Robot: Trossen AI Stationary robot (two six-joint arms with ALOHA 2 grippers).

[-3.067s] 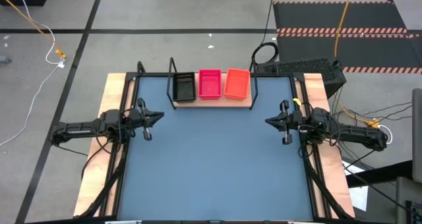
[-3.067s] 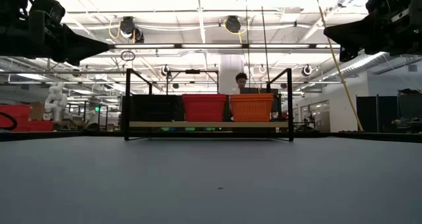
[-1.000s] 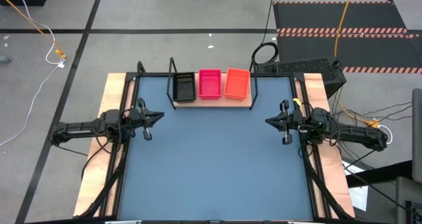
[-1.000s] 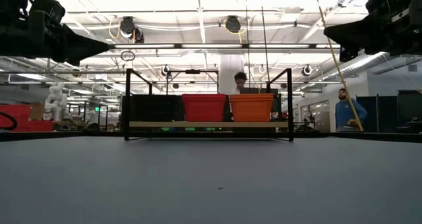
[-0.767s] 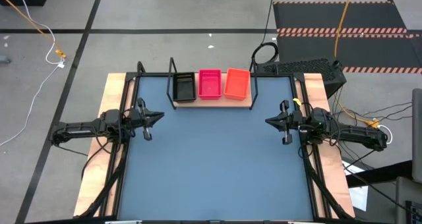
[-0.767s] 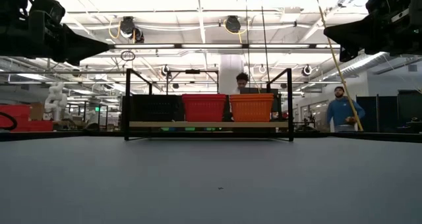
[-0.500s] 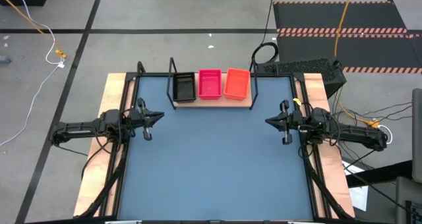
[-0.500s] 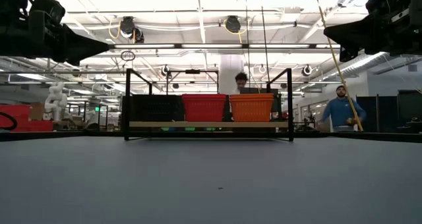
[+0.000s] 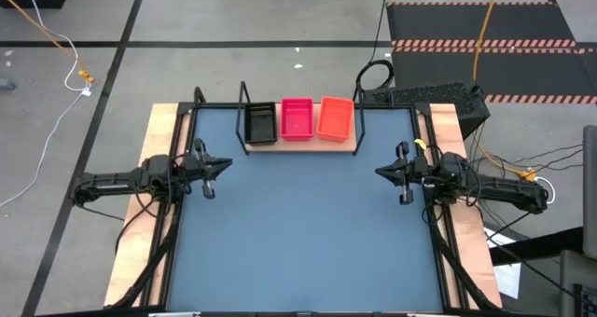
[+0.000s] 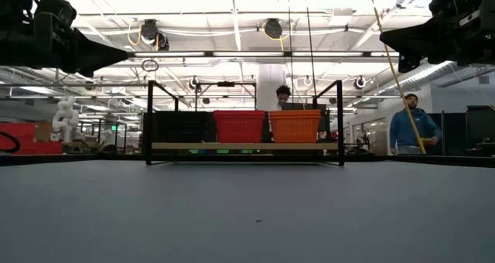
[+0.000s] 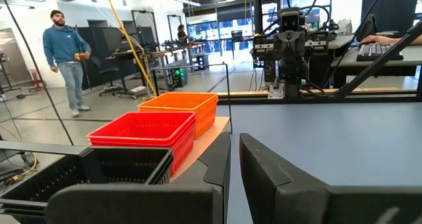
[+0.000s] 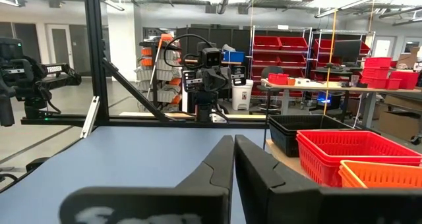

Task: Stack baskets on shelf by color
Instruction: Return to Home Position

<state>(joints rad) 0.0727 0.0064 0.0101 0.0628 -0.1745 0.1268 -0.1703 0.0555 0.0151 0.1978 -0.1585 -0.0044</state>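
The blue-grey surface [image 9: 298, 233] lies bare across its near and middle stretch, with nothing resting on it between the two arms.

Midway back, the left tool [image 9: 227, 164] hangs above the left side of the surface, pointing inward toward the centre. Its fingers [image 11: 214, 161] are drawn together to a thin slit and hold nothing. Opposite it, the right tool [image 9: 378, 172] hangs above the right side, also pointing inward. Its fingers [image 12: 217, 159] are pressed close with barely a line between them (nothing sits in that line), so it too is empty. Both tools are well above the surface in the low view, and well apart from each other and from the shelf.

At the far edge stands the shelf [image 10: 247, 145], its light wooden plank carried on a thin black wire frame with upright posts. On the plank the baskets sit in three groups, side by side in a row: black baskets [image 9: 260, 124] on the left, pink-red baskets [image 9: 297, 118] in the middle, orange baskets [image 9: 336, 117] on the right. Layered rims in the left wrist view show that the pink-red ones are nested in a stack; the exact count in each group is hard to read.

Beyond the shelf, a person [image 10: 283, 95] shows just behind the orange group, and another person in a blue top [image 10: 408, 128] stands farther off to the right in the room.
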